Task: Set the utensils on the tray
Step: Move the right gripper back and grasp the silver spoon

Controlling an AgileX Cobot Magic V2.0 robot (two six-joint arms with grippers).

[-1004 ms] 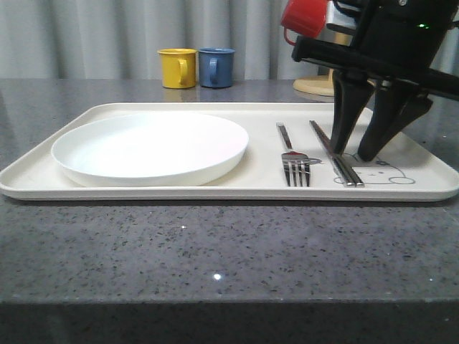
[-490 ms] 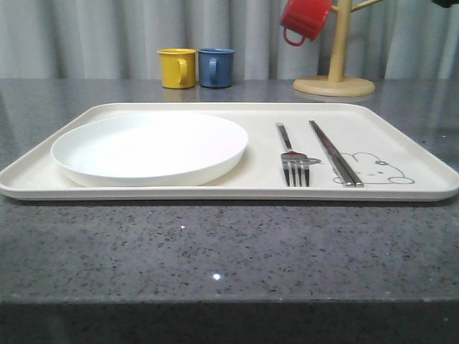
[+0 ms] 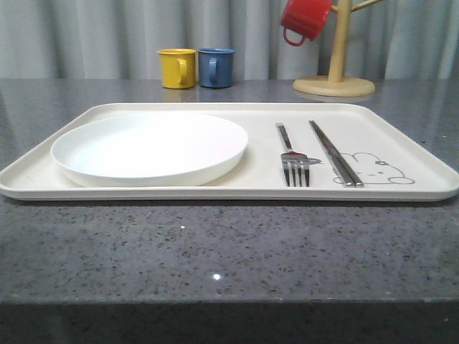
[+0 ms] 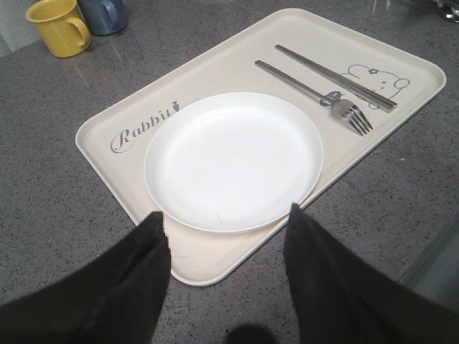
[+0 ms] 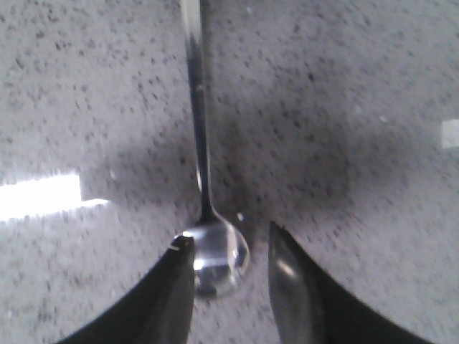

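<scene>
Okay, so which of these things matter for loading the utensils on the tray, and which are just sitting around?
Job:
cream rectangular rabbit tray
silver four-tined fork
silver chopsticks
silver long-handled spoon, on the grey counter between the open right pincer fingers

Lying about:
round white plate
yellow mug
blue mug
red mug
wooden mug stand

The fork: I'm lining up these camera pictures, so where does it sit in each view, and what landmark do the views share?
Front view: the fork lies on the tray, right of the plate, left of the chopsticks.
Left wrist view: fork between plate and chopsticks.
Right wrist view: no fork; a spoon on the counter.
Shared landmark, front and left wrist: the rabbit drawing.
</scene>
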